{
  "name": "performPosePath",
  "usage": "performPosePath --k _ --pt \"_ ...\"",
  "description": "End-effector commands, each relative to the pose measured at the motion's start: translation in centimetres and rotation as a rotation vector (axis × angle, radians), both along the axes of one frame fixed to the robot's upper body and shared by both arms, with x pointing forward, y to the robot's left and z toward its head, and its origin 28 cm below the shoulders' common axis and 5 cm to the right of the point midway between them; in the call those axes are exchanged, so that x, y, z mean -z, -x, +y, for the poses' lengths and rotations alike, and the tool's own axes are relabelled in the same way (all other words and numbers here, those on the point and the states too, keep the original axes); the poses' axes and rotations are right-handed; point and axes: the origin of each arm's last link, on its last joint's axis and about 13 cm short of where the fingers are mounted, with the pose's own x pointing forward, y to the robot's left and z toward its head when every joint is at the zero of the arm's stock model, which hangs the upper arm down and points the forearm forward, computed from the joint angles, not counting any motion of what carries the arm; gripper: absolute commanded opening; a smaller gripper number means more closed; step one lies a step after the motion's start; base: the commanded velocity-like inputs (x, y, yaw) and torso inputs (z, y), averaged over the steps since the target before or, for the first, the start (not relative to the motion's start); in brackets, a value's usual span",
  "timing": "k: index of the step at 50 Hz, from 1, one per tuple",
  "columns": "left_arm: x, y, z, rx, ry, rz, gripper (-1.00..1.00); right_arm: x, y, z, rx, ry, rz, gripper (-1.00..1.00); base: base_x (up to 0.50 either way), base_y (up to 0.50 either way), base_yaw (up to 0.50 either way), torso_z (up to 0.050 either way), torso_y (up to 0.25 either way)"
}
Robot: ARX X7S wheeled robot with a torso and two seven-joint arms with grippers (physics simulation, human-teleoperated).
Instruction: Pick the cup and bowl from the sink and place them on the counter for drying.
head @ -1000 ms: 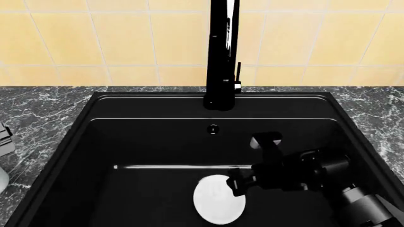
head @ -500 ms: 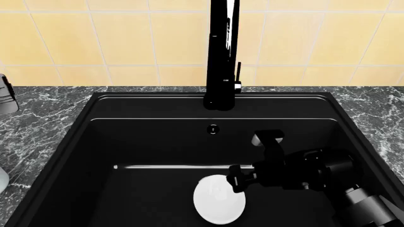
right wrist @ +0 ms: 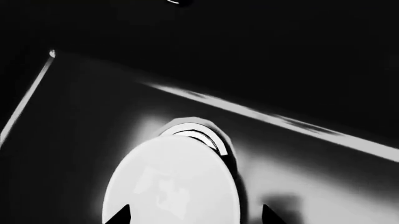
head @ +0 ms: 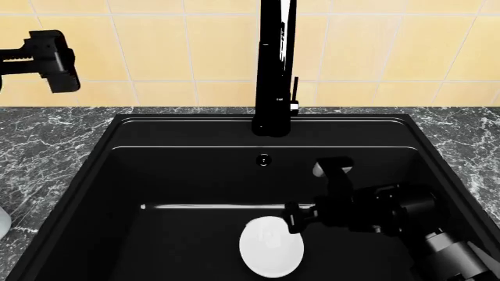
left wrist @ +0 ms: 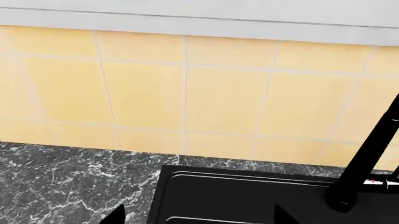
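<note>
The white bowl (head: 271,247) lies on the floor of the black sink (head: 125,175), partly over the round drain (right wrist: 201,135). My right gripper (head: 291,219) is down in the basin at the bowl's far right edge. In the right wrist view this gripper (right wrist: 194,215) is open, with the bowl (right wrist: 171,184) between its two fingertips. My left gripper (head: 53,61) hangs high in front of the tiled wall, open and empty (left wrist: 199,217). A white rounded object (head: 2,225) stands on the counter (head: 47,152), cut by the frame edge; I cannot tell whether it is the cup.
The tall black faucet (head: 273,70) rises behind the sink's back rim, also in the left wrist view as the faucet (left wrist: 367,154). Grey marble counter (left wrist: 62,182) runs along both sides of the basin. Yellow wall tiles (head: 156,52) close the back.
My left gripper has risen from low over the left counter to in front of the wall tiles. The right gripper edged slightly back and right by the bowl, which stayed put.
</note>
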Motion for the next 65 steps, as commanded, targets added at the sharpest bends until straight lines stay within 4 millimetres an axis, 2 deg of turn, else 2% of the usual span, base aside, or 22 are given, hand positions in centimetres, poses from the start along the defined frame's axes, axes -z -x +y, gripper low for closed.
performPosePath --k 1,4,7,9,10,19,34,39,42,65 --pt "-0.2 -0.3 -1.7 0.135 -0.009 -0.061 1.0 0.2 -0.3 0.0 0.028 0.007 -0.037 1.0 0.0 0.0 0.0 0.0 0.0" --pt "0.3 -0.4 -2.2 0.179 -0.085 -0.083 1.0 0.2 -0.4 0.1 0.022 0.008 -0.04 1.0 0.0 0.0 0.0 0.0 0.0" --pt "0.6 -0.7 -2.3 0.173 -0.036 -0.084 1.0 0.2 -0.5 0.2 0.022 0.009 -0.045 1.0 0.0 0.0 0.0 0.0 0.0" --pt "0.9 -0.7 -2.4 0.19 -0.098 -0.078 1.0 0.3 -0.5 0.2 0.021 0.009 -0.046 1.0 0.0 0.0 0.0 0.0 0.0" --pt "0.9 -0.8 -2.4 0.171 -0.057 -0.079 1.0 0.4 -0.5 0.2 0.022 0.009 -0.048 1.0 0.0 0.0 0.0 0.0 0.0" --pt "0.7 -0.8 -2.7 0.18 -0.093 -0.094 1.0 0.3 -0.7 0.1 0.031 0.012 -0.072 1.0 0.0 0.0 0.0 0.0 0.0" --pt "-0.4 -0.9 -2.8 0.167 -0.117 -0.143 1.0 0.4 -0.5 -0.1 0.043 -0.001 -0.07 1.0 0.0 0.0 0.0 0.0 0.0" --pt "-1.4 -1.0 -2.8 0.161 -0.137 -0.17 1.0 0.3 -0.6 -0.1 0.041 0.0 -0.068 1.0 0.0 0.0 0.0 0.0 -0.08" --pt "-2.9 -1.1 -2.9 0.158 -0.133 -0.199 1.0 0.2 -0.6 -0.1 0.042 0.0 -0.063 1.0 0.0 0.0 0.0 0.0 -0.077" --pt "-2.5 -1.4 -3.1 0.169 -0.151 -0.191 1.0 -1.1 -0.7 0.1 0.064 -0.085 0.008 1.0 0.0 0.0 0.0 0.0 -0.143"
